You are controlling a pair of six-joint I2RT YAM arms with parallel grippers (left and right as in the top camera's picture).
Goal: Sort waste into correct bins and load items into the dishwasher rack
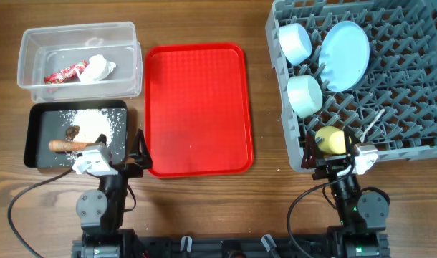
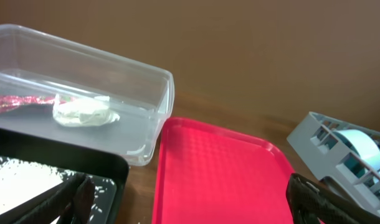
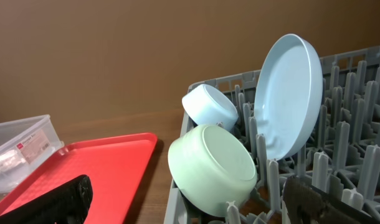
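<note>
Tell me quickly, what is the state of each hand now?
Left hand: open, holding nothing.
Right hand: open, holding nothing.

Flat tray [image 1: 198, 107] centre, rack [image 1: 419, 129] right.
Tub [image 1: 79, 29] left, shallow tray [image 1: 39, 129] before it; plate [image 1: 345, 54], bowls [image 1: 296, 41], cup [image 1: 332, 140] in rack.

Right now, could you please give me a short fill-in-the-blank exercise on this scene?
The tissue lies in the ____ tub.
The rice grains lie in the ____ tray.
The rack holds a plate, a yellow cup and ____ bowls.
Missing words: clear; black; two.
</note>
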